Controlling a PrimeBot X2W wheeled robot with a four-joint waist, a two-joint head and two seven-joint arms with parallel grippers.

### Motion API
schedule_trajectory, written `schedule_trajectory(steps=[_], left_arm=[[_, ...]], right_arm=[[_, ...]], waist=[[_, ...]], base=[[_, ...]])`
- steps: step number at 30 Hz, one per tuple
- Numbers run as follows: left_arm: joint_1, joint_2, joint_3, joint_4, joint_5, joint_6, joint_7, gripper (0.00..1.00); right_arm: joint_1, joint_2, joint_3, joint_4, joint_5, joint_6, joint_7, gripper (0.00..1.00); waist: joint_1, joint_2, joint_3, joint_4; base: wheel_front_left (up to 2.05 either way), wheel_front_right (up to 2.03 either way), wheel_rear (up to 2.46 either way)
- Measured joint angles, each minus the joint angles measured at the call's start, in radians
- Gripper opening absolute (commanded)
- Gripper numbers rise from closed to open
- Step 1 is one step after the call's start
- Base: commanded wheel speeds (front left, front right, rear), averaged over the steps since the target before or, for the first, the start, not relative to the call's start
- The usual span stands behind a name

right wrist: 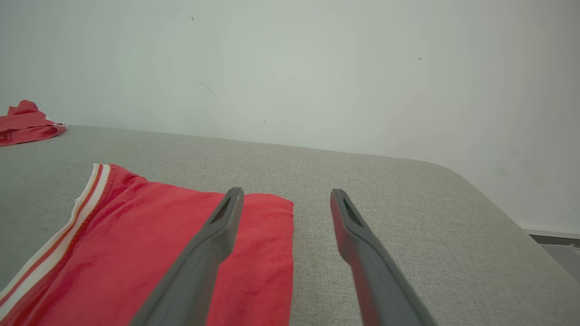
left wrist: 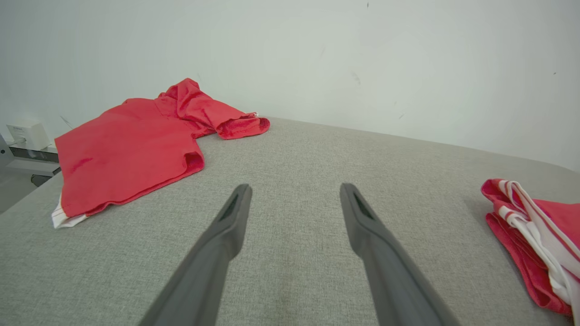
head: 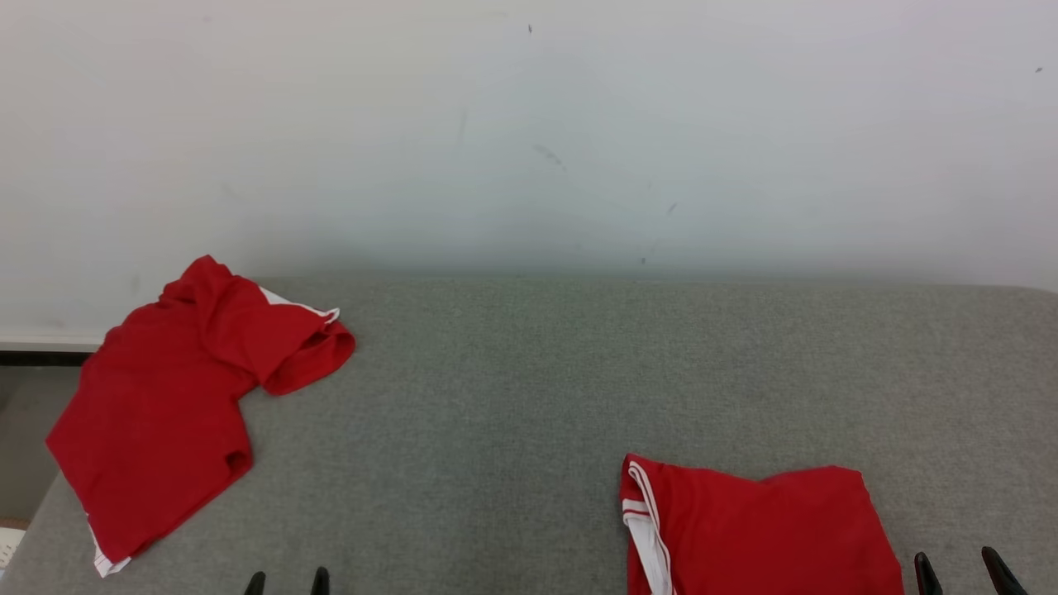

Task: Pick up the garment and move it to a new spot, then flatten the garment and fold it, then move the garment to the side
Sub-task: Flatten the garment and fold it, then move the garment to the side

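Nearest, the left gripper (head: 287, 576) and the right gripper (head: 959, 562) are held low over the grey tabletop (head: 512, 397), the jaws of both released and nothing grasped. Just beside the right gripper, a folded red garment (head: 760, 529) with white stripes is laid flat. Farther off, at the tabletop's far left edge, the red shirt (head: 157, 413) is spread loosely, 1 sleeve bunched, near the white wall (head: 529, 124).
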State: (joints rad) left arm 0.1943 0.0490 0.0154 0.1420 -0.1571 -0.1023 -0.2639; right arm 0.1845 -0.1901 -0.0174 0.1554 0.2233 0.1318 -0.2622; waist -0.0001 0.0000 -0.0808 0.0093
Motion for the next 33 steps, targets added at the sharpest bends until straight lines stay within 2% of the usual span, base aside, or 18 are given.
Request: schedule_trajectory(steps=[11,13,16,22,25,28,33], left_arm=[[-0.005,0.000,0.006,0.003,0.001,-0.007,0.000,1.00],[-0.006,0.000,0.003,0.004,0.001,-0.009,0.000,1.00],[-0.006,0.000,0.002,0.004,0.001,-0.011,0.000,1.00],[-0.012,0.000,0.003,0.004,0.007,-0.013,0.000,1.00],[-0.021,0.000,0.002,0.007,0.015,-0.014,0.000,1.00],[-0.030,0.000,0.000,0.017,0.028,-0.021,0.000,1.00],[-0.048,0.000,-0.006,0.023,0.042,-0.022,0.000,1.00]], right_arm=[[-0.034,-0.005,0.011,0.002,0.035,0.000,0.000,1.00],[-0.056,-0.027,0.017,0.009,0.074,0.000,0.000,1.00],[-0.081,-0.094,0.055,0.046,0.150,0.000,0.015,1.00],[-0.145,-0.250,0.154,0.059,0.330,0.000,0.298,1.00],[-0.169,-0.273,0.199,0.066,0.427,0.000,0.432,1.00],[-0.201,-0.276,0.230,0.087,0.512,0.000,0.517,1.00],[-0.256,-0.244,0.261,0.152,0.615,0.000,0.572,1.00]], waist=[[0.0000,0.0000,0.020,-0.013],[0.0001,0.0000,0.025,-0.017],[0.0000,0.0000,0.032,-0.020],[0.0001,0.0000,0.056,-0.024],[0.0001,0.0000,0.071,-0.023],[0.0001,0.0000,0.083,-0.017],[0.0001,0.0000,0.104,-0.001]], base=[[0.00,0.00,0.00],[0.00,0.00,0.00],[0.00,0.00,0.00],[0.00,0.00,0.00],[0.00,0.00,0.00],[0.00,0.00,0.00],[0.00,0.00,0.00]])
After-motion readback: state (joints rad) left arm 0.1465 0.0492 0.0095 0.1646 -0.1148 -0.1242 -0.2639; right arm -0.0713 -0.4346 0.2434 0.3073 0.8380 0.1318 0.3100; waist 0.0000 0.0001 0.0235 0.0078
